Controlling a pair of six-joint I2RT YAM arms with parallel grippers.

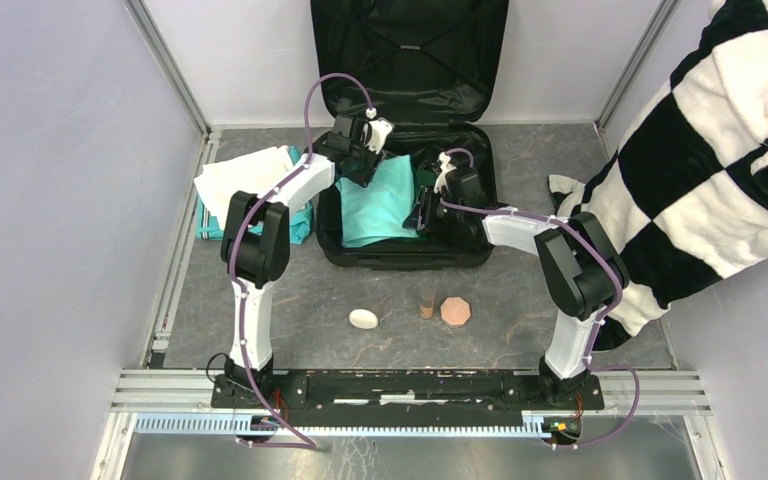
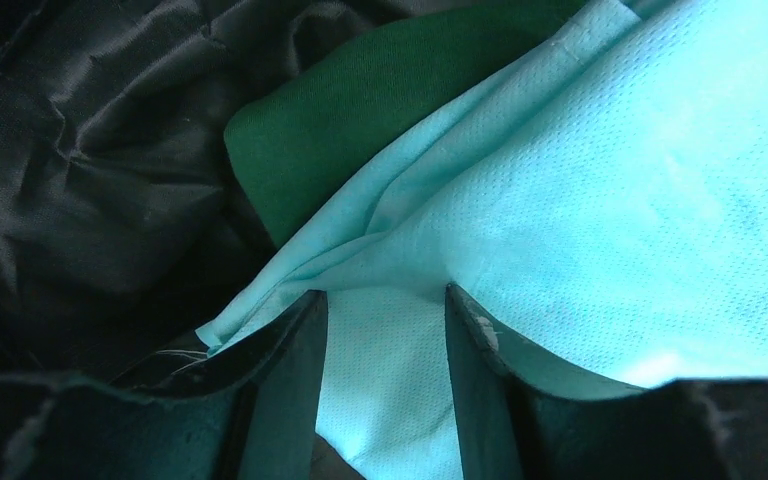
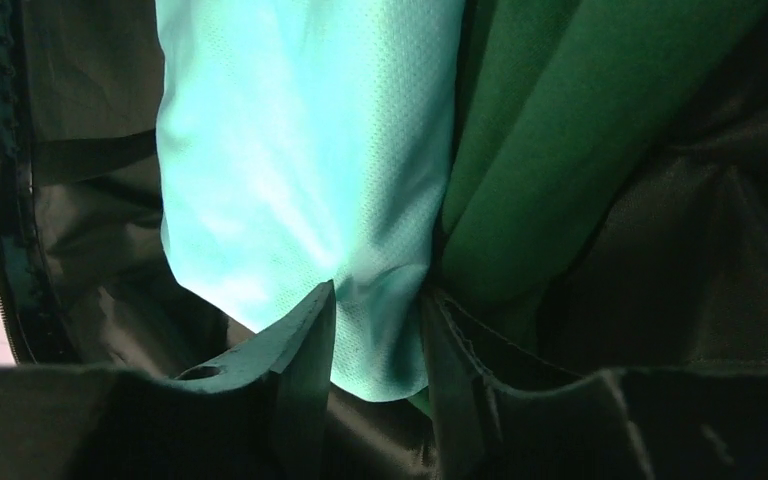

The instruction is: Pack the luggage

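The luggage (image 1: 405, 258), a black suitcase, lies open with its lid (image 1: 410, 50) raised against the back wall. A teal cloth (image 1: 380, 200) is spread in its left half over a dark green cloth (image 2: 360, 110). My left gripper (image 1: 365, 160) is down at the cloth's far edge. In the left wrist view its jaws (image 2: 385, 295) stand partly apart with the teal cloth (image 2: 610, 180) filling the gap between them. My right gripper (image 1: 428, 205) is at the cloth's right edge. Its jaws (image 3: 378, 290) stand partly open around a bunched fold of teal cloth (image 3: 290, 150), next to the green cloth (image 3: 550, 130) and black lining (image 3: 720, 250).
White cloth (image 1: 245, 170) lies over more teal fabric (image 1: 210, 225) left of the suitcase. In front of it sit a white egg-shaped item (image 1: 363, 319), a small brown cylinder (image 1: 427, 303) and a pinkish octagonal piece (image 1: 455, 312). A black-and-white checked blanket (image 1: 720, 150) hangs at the right.
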